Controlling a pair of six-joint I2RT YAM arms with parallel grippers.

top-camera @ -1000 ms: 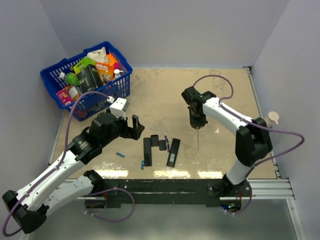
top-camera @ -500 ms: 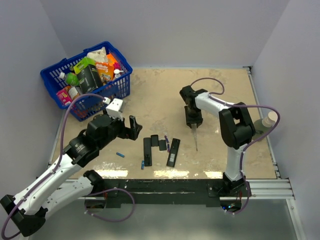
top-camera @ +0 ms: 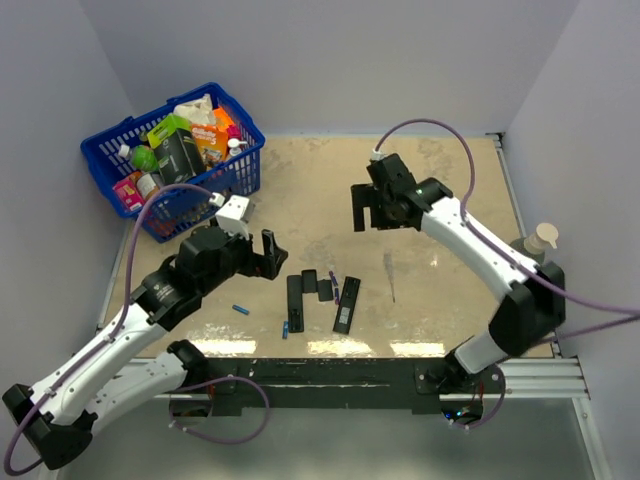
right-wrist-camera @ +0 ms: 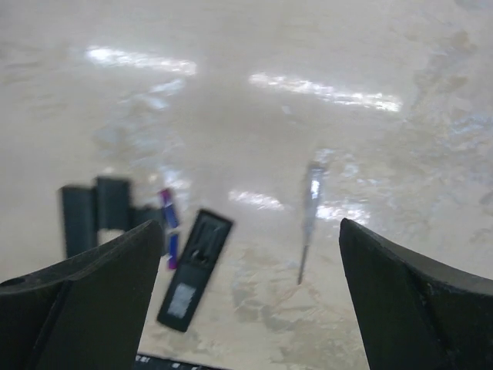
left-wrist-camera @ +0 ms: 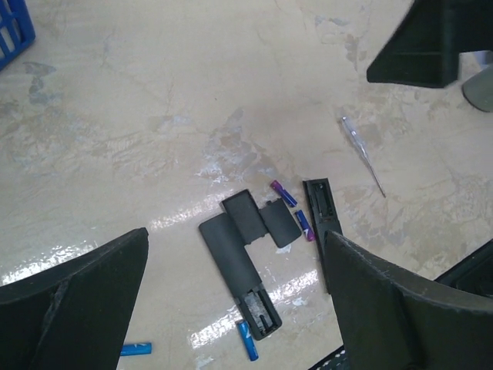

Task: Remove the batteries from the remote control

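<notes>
Two black remotes lie face down with their battery bays uncovered, one (top-camera: 294,303) (left-wrist-camera: 237,274) left of the other (top-camera: 346,304) (left-wrist-camera: 323,223) (right-wrist-camera: 194,270). Two flat black covers (top-camera: 318,286) (left-wrist-camera: 262,220) rest between them. Blue batteries lie loose on the table: one (top-camera: 241,309) (left-wrist-camera: 135,349) far left, one (top-camera: 285,328) (left-wrist-camera: 246,339) at the left remote's near end. Two purplish batteries (top-camera: 336,290) (left-wrist-camera: 305,226) (right-wrist-camera: 173,248) sit beside the right remote. My left gripper (top-camera: 268,255) (left-wrist-camera: 236,233) hovers open above the left remote. My right gripper (top-camera: 366,215) (right-wrist-camera: 251,223) hangs open, high over the table, holding nothing.
A thin screwdriver (top-camera: 391,275) (left-wrist-camera: 362,156) (right-wrist-camera: 308,223) lies on the table right of the remotes. A blue basket (top-camera: 110,170) full of groceries stands at the back left. A pale bottle (top-camera: 540,238) sits by the right wall.
My right gripper opened, let go of the screwdriver and rose back toward the far left. The screwdriver now lies flat on the table. The left arm barely moved.
</notes>
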